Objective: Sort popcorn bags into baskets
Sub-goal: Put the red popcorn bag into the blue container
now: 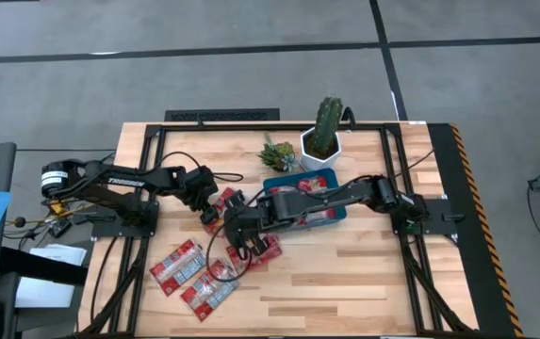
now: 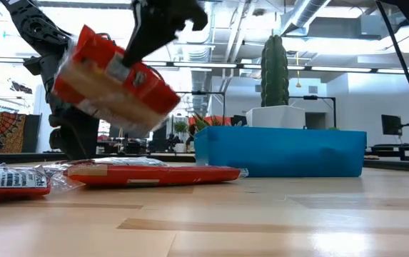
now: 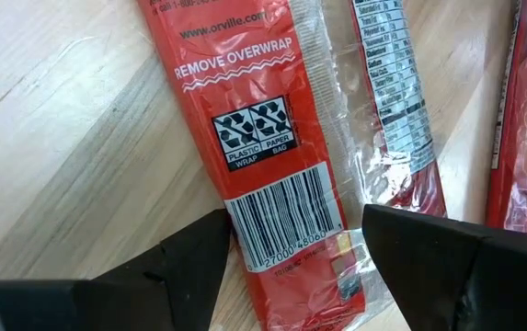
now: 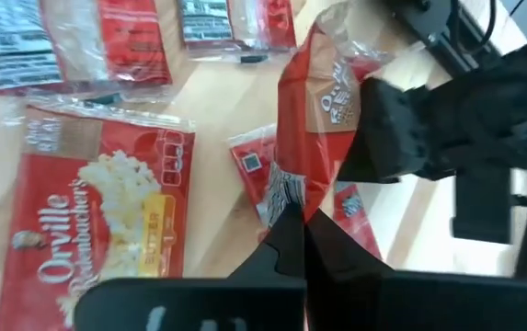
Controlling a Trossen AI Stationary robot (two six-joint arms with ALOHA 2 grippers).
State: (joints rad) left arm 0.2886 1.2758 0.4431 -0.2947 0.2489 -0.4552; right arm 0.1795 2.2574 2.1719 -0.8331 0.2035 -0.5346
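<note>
The right gripper [image 1: 242,235] is pinched on one edge of a red popcorn bag [image 2: 111,82], holding it clear above the desk [image 2: 275,214]; in the low view the raised bag hangs tilted from the fingers, gripped near one end only. The left gripper [image 3: 292,267] sits low beside it with its fingers spread on either side of the barcode end of another popcorn bag [image 3: 258,156] that lies flat on the wood, not yet closed on it. More red packets [image 1: 194,273] lie scattered on the desk in front of both grippers, some overlapping. The teal-blue tray [image 2: 283,151] stands further back, toward the right arm's side, and the high view shows at least one red packet [image 1: 319,215] already lying inside it, partly hidden under the right arm. Behind the tray stands a white pot with a cactus [image 1: 323,132] and a small green succulent [image 1: 277,153]. The risks, as a judgement: the raised bag is held by a thin edge of slippery wrap and could slide out or swing during the carry; the two grippers work very near one another and could collide; and the dangling bag could catch the tray's front wall if carried too low.
</note>
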